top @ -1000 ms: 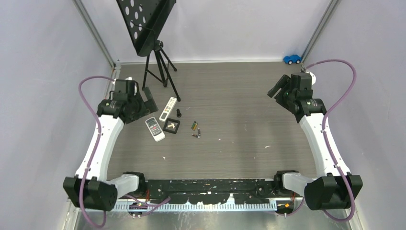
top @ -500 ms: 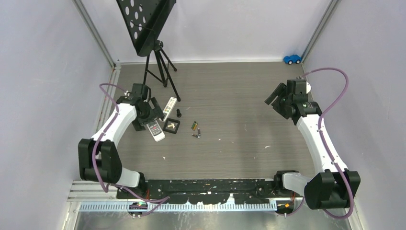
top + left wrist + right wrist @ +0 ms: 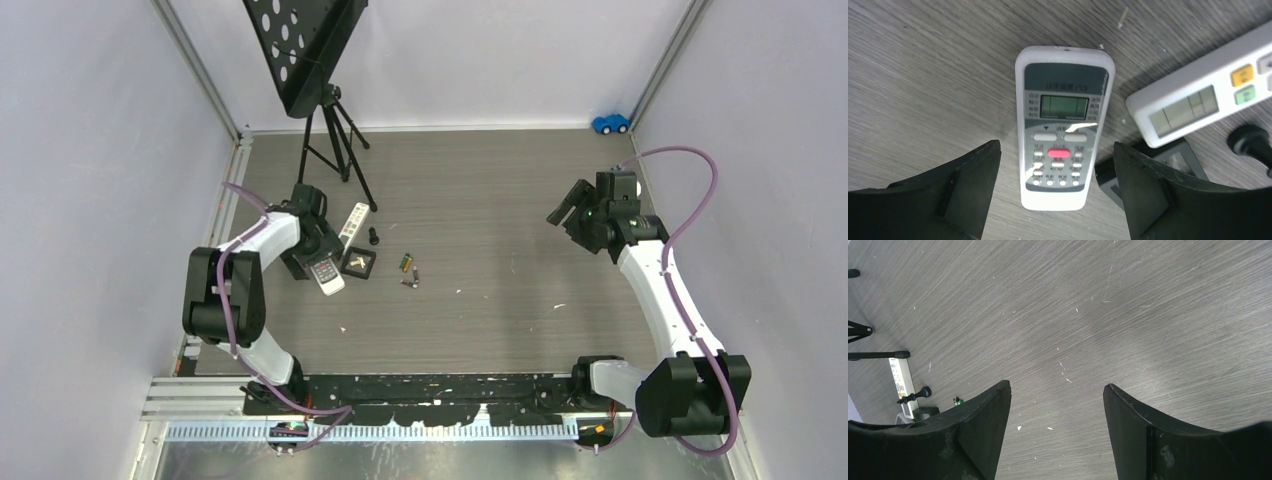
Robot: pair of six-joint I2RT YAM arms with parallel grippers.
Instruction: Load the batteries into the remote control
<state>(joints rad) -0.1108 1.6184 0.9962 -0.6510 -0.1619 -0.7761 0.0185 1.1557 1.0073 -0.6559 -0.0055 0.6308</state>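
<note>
the grey wood-grain table (image 3: 520, 210) carries everything, and the task looks barely started. the left arm reaches in over the air-conditioner remote (image 3: 1063, 125). the left gripper (image 3: 1055, 150) hangs above it with its jaws spread, one on each side of the remote's lower end, a gap of table showing on both sides, so nothing is grasped. the right gripper (image 3: 1057, 385) is well apart over bare table on the far right, its jaws also released and empty.

the remote lies face up, screen and buttons showing. its back is hidden, so whether the battery cover is on or off cannot be told. the batteries (image 3: 408, 270) lie loose on the table to the right of the remote, beyond the tray: one with a green wrap and a darker one or two just beside it. none appears loaded. i judge that picking up and turning the remote, opening its back and seating each cell are all left to do.

around it, the music stand (image 3: 322, 90) is at the back, its tripod legs ending near the left arm's work area. a long white remote (image 3: 1208, 100) lies just beside the target, and the small black square tray (image 3: 1175, 152) sits close against the target's right side, crowding the right-hand jaw. a small black knob-like piece (image 3: 1250, 142) is near the tray. a blue toy car (image 3: 610, 123) sits in the far corner, out of the way.
</note>
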